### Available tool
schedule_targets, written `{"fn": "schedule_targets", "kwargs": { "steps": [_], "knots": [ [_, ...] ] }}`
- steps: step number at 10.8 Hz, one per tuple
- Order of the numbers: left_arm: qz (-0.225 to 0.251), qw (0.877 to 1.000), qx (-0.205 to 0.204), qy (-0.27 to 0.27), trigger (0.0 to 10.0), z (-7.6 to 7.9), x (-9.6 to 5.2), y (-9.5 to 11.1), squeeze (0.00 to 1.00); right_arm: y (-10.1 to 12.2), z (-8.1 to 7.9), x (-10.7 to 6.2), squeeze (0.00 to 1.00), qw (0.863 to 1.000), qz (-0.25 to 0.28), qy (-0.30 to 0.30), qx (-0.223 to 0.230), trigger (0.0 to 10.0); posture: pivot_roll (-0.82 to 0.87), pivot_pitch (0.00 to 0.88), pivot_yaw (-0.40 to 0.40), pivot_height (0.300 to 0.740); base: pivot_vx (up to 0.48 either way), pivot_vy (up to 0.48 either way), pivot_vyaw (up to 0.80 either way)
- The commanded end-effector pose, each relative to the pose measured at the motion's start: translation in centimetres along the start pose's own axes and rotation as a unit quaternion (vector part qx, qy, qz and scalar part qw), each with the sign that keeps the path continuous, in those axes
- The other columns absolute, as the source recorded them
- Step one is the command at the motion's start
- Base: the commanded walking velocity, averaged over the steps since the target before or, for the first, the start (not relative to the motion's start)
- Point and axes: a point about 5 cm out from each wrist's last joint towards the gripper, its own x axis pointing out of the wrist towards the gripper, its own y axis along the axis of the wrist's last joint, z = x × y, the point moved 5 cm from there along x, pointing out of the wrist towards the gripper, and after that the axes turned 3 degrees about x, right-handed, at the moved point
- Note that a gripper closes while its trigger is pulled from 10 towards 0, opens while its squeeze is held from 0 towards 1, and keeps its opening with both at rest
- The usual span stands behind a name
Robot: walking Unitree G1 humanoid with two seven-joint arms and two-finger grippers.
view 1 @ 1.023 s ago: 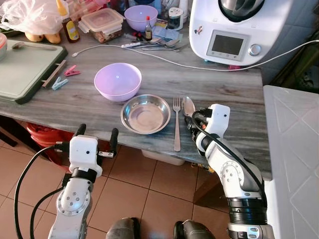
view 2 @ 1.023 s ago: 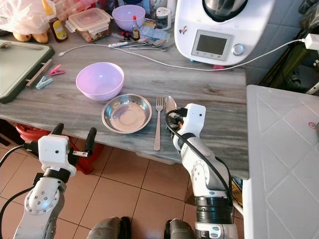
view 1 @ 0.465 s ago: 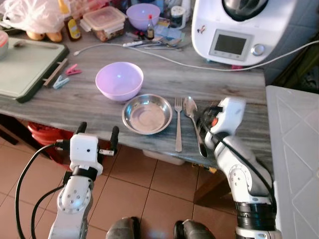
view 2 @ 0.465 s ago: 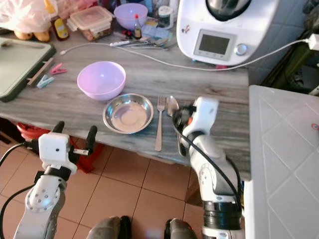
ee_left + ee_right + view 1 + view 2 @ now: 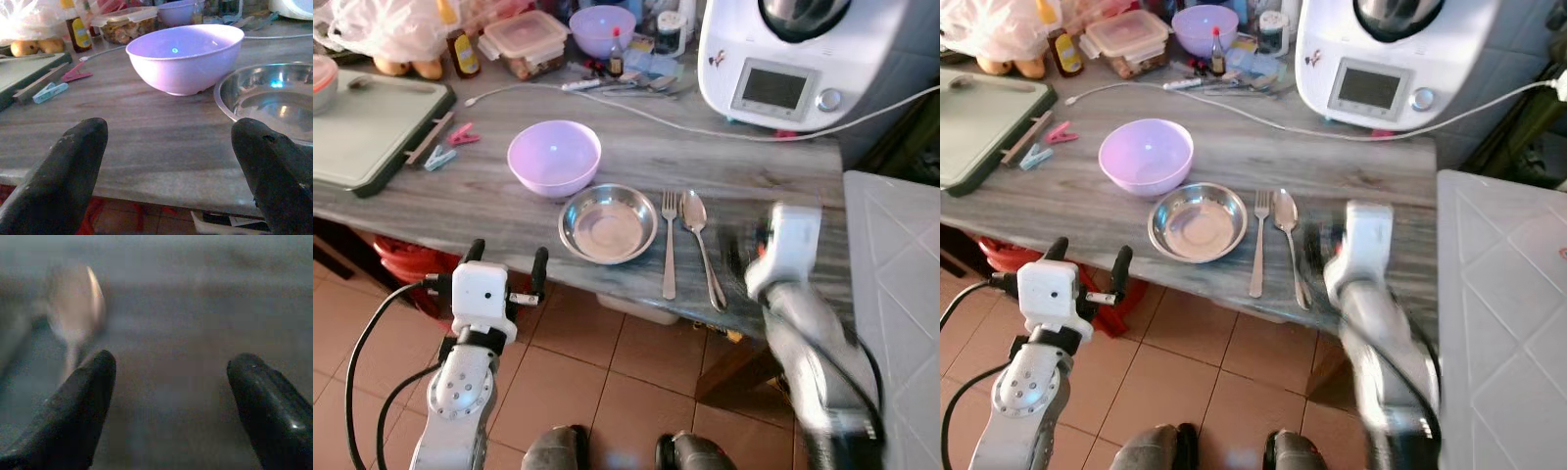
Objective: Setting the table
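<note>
Two steel utensils, fork [image 5: 669, 245] & spoon [image 5: 702, 245], beside round steel dish [image 5: 607, 223].

A large white kitchen machine [image 5: 798, 54] with a grey display is standing at the far right of the grey wood-grain countertop [image 5: 783, 166]. A white cable [image 5: 636, 110] is trailing across in front of it. A green cutting board [image 5: 362, 132] is lying at the left, pink and blue clothespins [image 5: 450, 147] resting beside it. A clear lidded food container [image 5: 524, 41] is sitting at the back.

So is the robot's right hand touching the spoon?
Apart. The right eye view shows bare table between the spoon and the blurred right gripper, whose fingers are open.
</note>
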Motion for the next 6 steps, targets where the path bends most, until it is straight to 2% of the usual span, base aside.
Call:
{"fn": "schedule_targets", "kwargs": {
  "steps": [1,6],
  "knots": [
    [-0.005,1.0,0.001,-0.005,10.0,0.0,-0.3,-0.3,0.0,0.4,-0.1,-0.7,1.0,1.0,0.0,0.01,-0.015,10.0,0.03,0.15,0.021,0.74,0.0,0.0,0.0],
    [-0.008,1.0,0.0,-0.008,10.0,0.2,-0.4,-0.4,0.0,-1.5,-1.2,-1.8,1.0,0.997,-0.066,0.04,-0.02,10.0,0.03,0.16,0.022,0.74,0.0,0.0,0.0]
  ]
}}
